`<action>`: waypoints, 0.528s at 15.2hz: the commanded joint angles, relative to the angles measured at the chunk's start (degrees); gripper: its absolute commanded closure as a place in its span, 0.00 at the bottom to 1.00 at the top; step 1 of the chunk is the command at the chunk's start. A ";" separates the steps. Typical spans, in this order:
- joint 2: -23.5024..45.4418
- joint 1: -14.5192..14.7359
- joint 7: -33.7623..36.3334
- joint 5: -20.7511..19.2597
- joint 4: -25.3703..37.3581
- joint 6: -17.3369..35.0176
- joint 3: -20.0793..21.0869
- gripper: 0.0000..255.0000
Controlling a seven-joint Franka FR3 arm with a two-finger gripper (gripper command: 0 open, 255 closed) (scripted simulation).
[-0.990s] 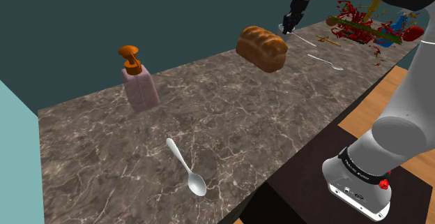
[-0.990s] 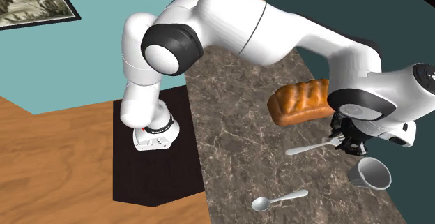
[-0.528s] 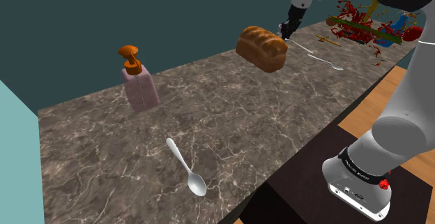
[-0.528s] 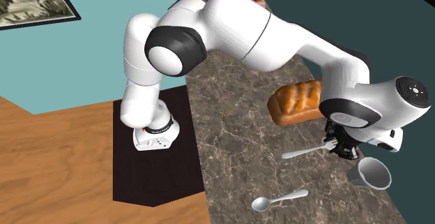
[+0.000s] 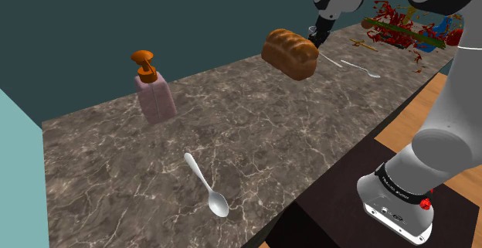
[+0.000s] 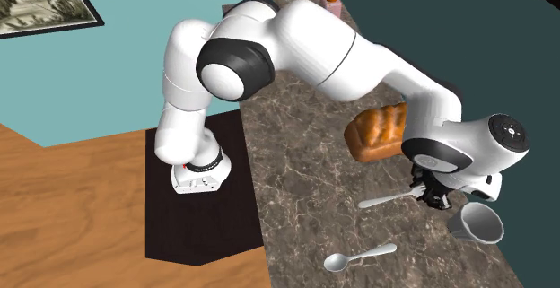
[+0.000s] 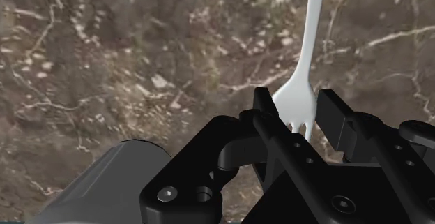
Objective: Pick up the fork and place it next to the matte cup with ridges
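1. Shoulder view first: you find the end effector (image 5: 315, 35) at the far end of the marbled worktop (image 5: 255, 130), just at 3 o'clock of the loaf of bread (image 5: 290, 52).
2. It is closed on the tined end of the white fork (image 5: 330, 57), whose handle slants away toward 4 o'clock.
3. On the wrist view, the fork's (image 7: 307, 62) head sits clasped in the narrow gap between the two black fingers (image 7: 268, 114), and the handle runs straight away from them over the worktop.
4. On the second exterior view, the end effector (image 6: 431, 193) holds the fork (image 6: 390, 197) with its handle pointing to about 9 o'clock. You cannot tell whether the fork is clear of the worktop.
5. The pale grey cup (image 6: 477, 223) stands at 4 o'clock of the end effector, near it and apart from the fork.
6. A spoon (image 6: 359, 258) lies at 7 o'clock of the fork, with the loaf at 11 o'clock.
7. Back on the shoulder view, a pink soap dispenser (image 5: 154, 92) with an orange pump stands upright well apart, at 9 o'clock of the loaf. A second spoon (image 5: 206, 185) lies near the worktop's front edge.
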 commanded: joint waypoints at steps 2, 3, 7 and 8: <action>0.91 -0.09 -0.36 0.47 -1.09 1.97 0.23 1.00; 1.12 -0.11 -0.44 0.56 -1.27 2.35 0.27 1.00; 1.13 -0.12 -0.44 0.57 -1.25 2.35 0.28 1.00; 1.13 -0.12 -0.44 0.57 -1.25 2.35 0.28 1.00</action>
